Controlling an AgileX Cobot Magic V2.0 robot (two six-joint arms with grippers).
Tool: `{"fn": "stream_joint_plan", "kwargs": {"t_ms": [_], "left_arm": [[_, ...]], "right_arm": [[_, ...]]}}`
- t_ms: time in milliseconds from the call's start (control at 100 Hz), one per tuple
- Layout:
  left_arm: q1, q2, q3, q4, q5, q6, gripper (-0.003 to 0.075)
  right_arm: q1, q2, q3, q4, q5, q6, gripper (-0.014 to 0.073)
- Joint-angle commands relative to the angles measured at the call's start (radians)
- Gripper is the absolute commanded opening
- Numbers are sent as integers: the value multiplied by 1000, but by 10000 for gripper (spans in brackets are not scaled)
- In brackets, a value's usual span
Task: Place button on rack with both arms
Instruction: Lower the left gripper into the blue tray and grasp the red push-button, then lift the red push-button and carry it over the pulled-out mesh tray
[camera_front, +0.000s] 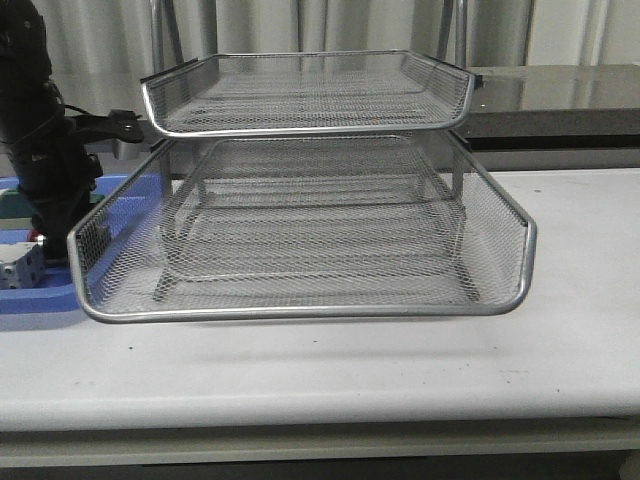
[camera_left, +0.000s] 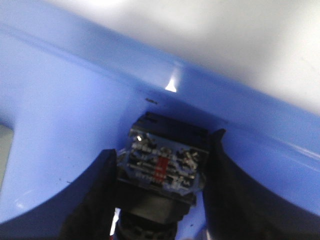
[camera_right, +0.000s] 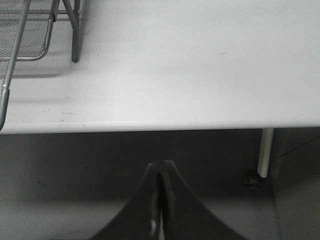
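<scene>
Straddling the button (camera_left: 162, 170), the left claw (camera_left: 160, 200) has a finger on each side of its black rear block inside the blue tray (camera_left: 75, 115) — whether they pinch it I cannot tell. It looks small, stiff, light; its smooth body may slip, so the flat block sides suit. Beside the tray stands the rack (camera_front: 300, 310) on the counter (camera_front: 400, 370). Off the counter's edge, the right claw (camera_right: 160, 200) is pressed together, empty.

the left arm (camera_front: 40, 140) reaches down at the far left, its pincer (camera_left: 162, 200) low with a dark finger (camera_left: 95, 200) on either side of the button (camera_left: 162, 167), closed against it, while the right pincer (camera_right: 160, 200) hangs off the counter's (camera_right: 200, 65) edge, fingertips pressed together with nothing between them.
</scene>
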Motion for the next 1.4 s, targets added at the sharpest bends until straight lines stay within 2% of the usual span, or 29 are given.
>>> {"fn": "stream_joint_plan", "kwargs": {"t_ms": [0,470,760,1110,1260,1390], "left_arm": [[-3,-61,-19,8,-21,-9,-20],[-3,-255,-43,10,-7,-137,-20],[-3,-431,-43,1,136,-196,-20],[-3,-647,-43,-166,329,-196,-20],[-15,-721,-29,-215,329,-223,-20],[-80,-774,7,-217,329,-228,-20]], "right_arm": [[1,6,-33,-28,-48,0,-71],[1,6,-33,-28,-48,0,-71],[1,6,-33,-28,-48,0,-71],[1,6,-33,-28,-48,0,-71],[1,6,-33,-28,-48,0,-71],[1,6,-33,-28,-48,0,-71]]}}
